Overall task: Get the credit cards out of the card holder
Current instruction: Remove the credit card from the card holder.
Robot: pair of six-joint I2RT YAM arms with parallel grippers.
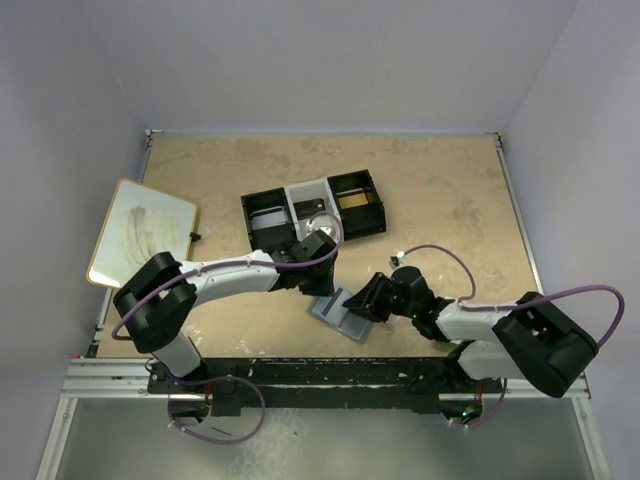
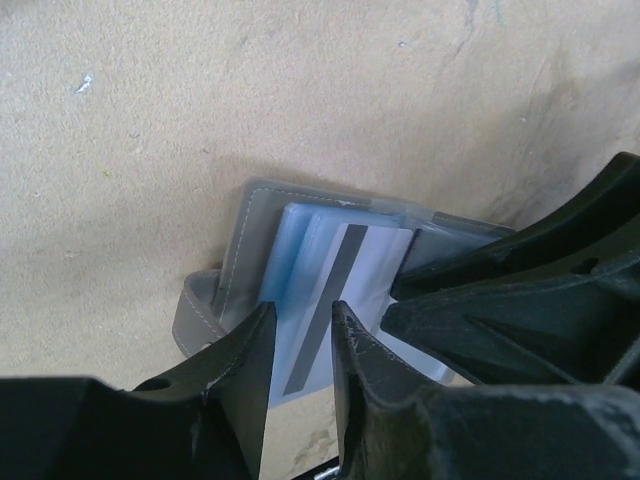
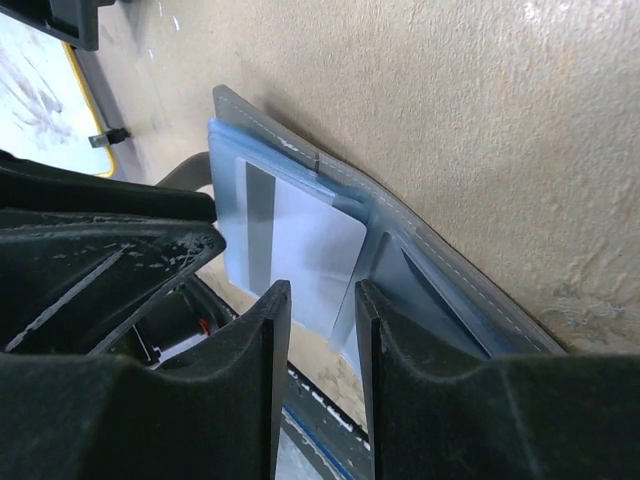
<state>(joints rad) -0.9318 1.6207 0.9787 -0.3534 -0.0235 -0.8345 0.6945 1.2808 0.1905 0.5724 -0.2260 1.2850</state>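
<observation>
Grey flat folding card holder [image 1: 335, 318] lies open, white grey-striped card [image 2: 360, 270] poking out, with your left gripper [image 2: 302, 310] and right gripper [image 3: 320, 290] both narrow over it, hold unclear

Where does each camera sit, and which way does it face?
Top external: above, behind the bases, facing down at the table; both arms, left gripper and right gripper at the card holder.
Left wrist: on that arm, facing along its gripper at the card holder.
Right wrist: likewise on the right arm, along its gripper, from the other side.
Shared: both wrist views show the striped card.
</observation>
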